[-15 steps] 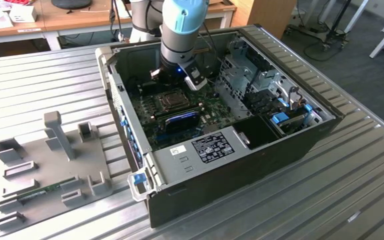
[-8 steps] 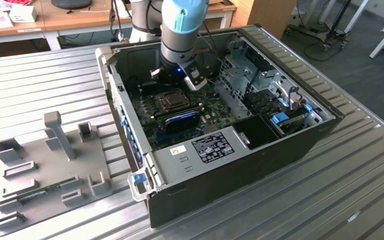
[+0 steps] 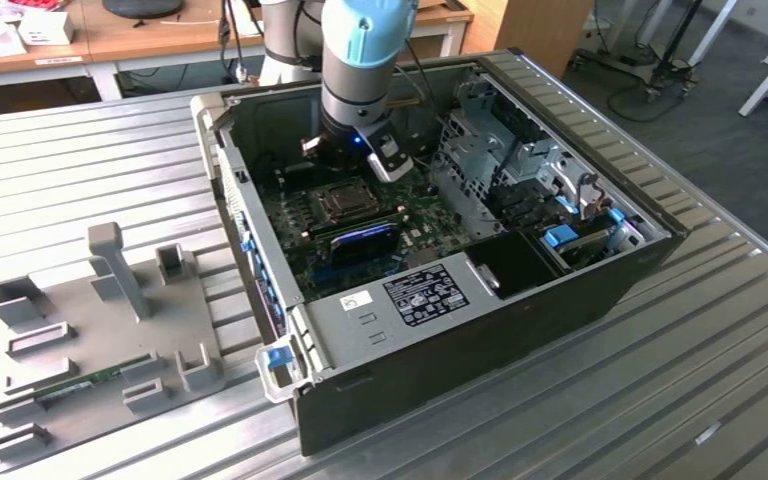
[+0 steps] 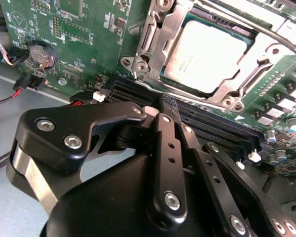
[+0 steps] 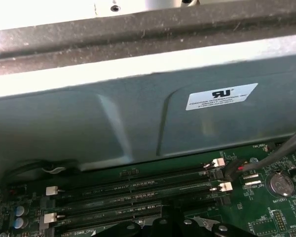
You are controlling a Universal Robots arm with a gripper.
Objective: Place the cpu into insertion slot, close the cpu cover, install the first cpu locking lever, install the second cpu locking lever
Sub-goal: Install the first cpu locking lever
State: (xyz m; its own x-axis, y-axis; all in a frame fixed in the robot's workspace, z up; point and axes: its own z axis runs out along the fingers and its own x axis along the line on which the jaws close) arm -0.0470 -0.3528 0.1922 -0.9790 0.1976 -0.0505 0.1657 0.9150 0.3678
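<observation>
**A:** Fingers?

**B:** My fingers (image 4: 164, 148) are pressed together with nothing between them. My gripper (image 4: 166, 106) hangs just over the memory slots (image 4: 222, 131), near the cpu (image 4: 204, 57) but not touching it.

**A:** Where's the chip?

**B:** It's flat in the insertion slot (image 3: 323, 204) on the motherboard (image 4: 84, 29). The cpu cover (image 4: 157, 35) looks folded down around it, and the grey top shows through the cut-out.

**A:** Which step?

**B:** I judge placing and cover are done, so it's the lever stage. A thin dark rod (image 4: 266, 30) crosses the cover's far corner, but I can't tell whether it's latched.

**A:** What does the next move call for?

**B:** My guess is closed tips brought off the memory slots to the slot's edge. Then fine aim on a thin lever and a firm press under its hook, without scraping nearby parts. The computer case (image 3: 491, 330) walls crowd my arm.
</observation>
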